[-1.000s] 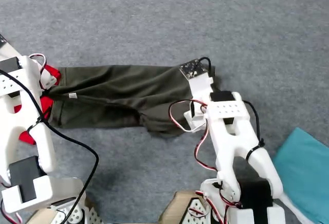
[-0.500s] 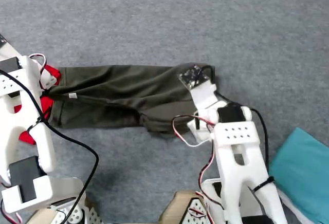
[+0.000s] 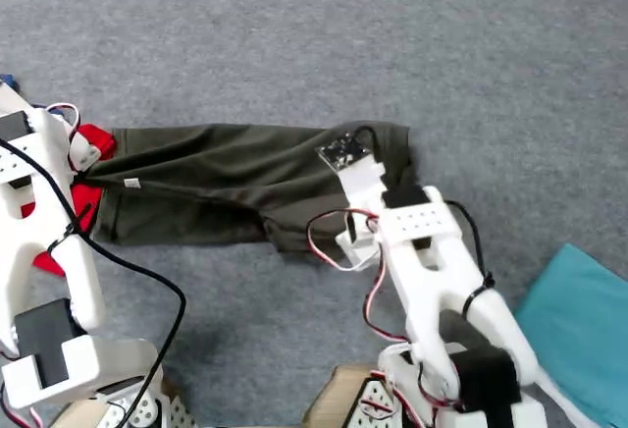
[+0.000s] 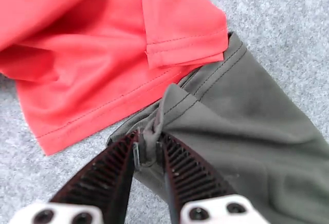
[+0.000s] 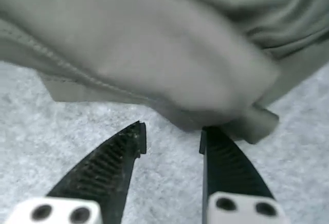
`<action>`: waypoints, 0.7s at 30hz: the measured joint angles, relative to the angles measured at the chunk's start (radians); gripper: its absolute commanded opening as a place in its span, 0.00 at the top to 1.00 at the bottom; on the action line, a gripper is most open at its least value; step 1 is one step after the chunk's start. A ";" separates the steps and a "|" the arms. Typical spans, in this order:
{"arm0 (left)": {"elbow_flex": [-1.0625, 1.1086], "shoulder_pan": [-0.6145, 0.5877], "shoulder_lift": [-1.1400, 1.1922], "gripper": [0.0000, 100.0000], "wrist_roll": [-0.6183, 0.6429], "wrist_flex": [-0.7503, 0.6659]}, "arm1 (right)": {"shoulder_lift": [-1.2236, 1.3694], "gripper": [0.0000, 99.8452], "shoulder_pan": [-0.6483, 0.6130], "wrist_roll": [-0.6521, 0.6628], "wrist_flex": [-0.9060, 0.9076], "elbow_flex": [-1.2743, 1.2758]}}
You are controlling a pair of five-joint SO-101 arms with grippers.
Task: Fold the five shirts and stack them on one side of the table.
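An olive shirt (image 3: 235,178) lies stretched across the middle of the grey table. At its left end my left gripper (image 4: 149,149) is shut on a pinched fold of the olive shirt (image 4: 247,126), right beside a red shirt (image 4: 87,49). In the high view the left arm (image 3: 44,202) stands over the red shirt (image 3: 95,137). The right arm (image 3: 422,251) leans over the olive shirt's right part. My right gripper (image 5: 172,142) is open just above the table, at the hem of the olive shirt (image 5: 154,54), with nothing between its fingers.
A teal shirt (image 3: 579,315) lies at the front right of the table. Bare grey table (image 3: 392,45) stretches behind the olive shirt and to its right. Cables hang from both arms near the front edge.
The right arm has shifted slightly over the olive shirt. The left arm has shifted slightly left, still holding the fold.
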 measured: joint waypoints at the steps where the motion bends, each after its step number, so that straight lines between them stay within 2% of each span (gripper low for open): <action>1: 0.000 0.000 0.000 0.98 0.000 0.000 | 0.006 0.82 0.011 -0.002 -0.003 -0.008; 3: 0.000 0.000 0.000 0.98 0.000 0.000 | 0.011 0.83 0.012 -0.002 -0.003 -0.011; 9: 0.000 0.000 0.000 0.98 0.000 0.000 | 0.012 0.98 0.011 -0.002 -0.006 -0.012; 21: 0.000 0.000 0.000 0.98 0.000 0.000 | 0.017 0.98 0.012 -0.002 -0.009 -0.012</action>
